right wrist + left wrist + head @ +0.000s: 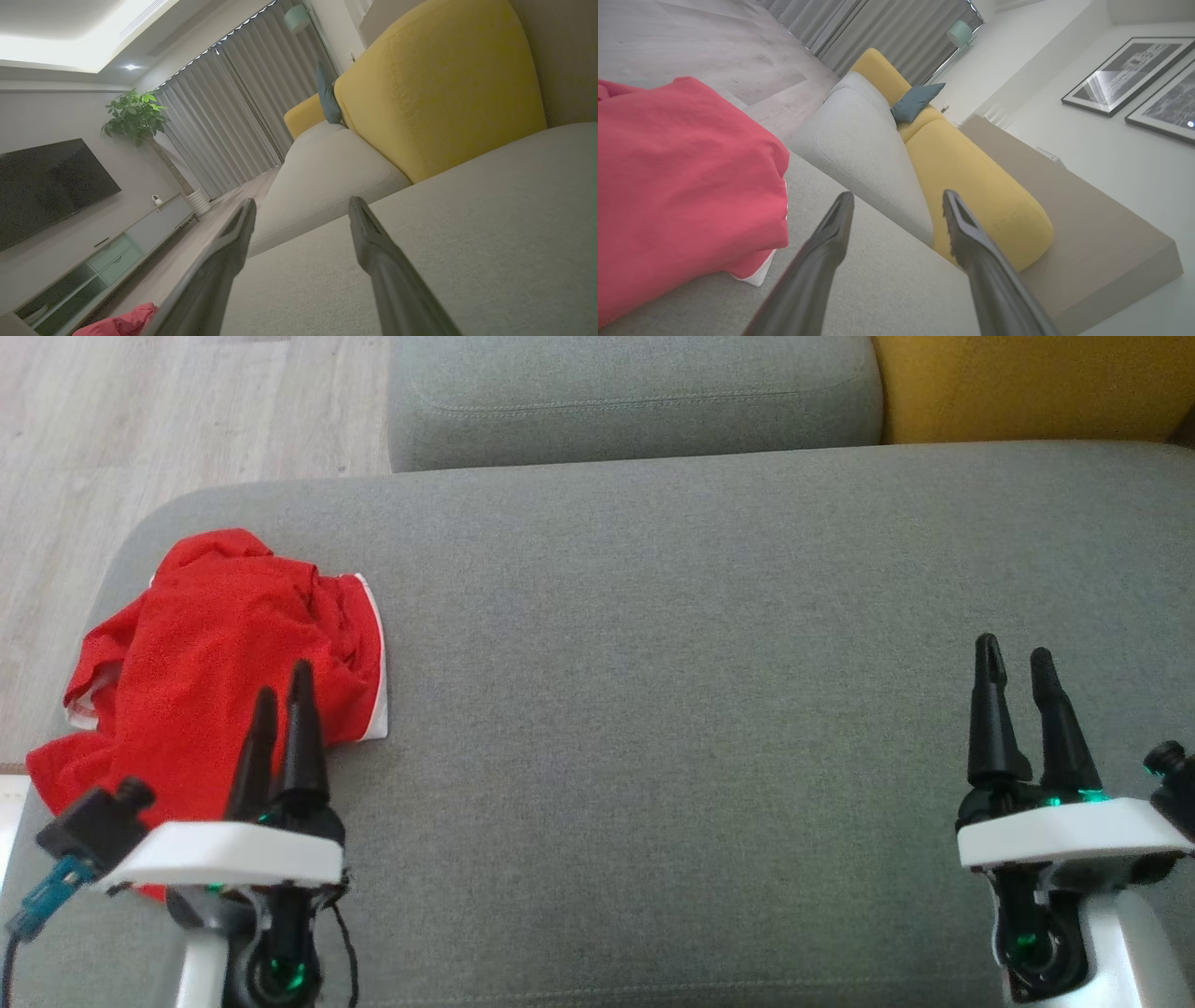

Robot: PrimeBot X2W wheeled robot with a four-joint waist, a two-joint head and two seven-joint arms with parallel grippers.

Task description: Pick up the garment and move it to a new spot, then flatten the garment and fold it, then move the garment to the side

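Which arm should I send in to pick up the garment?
Left. The garment lies crumpled at the left end of the cushion, close beside the open left gripper. The right gripper, also open, hangs far across the cushion from it.

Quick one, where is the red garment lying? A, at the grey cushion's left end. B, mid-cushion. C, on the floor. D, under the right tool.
A: the crumpled red garment lies at the left end of the grey cushion, by the open left tool.
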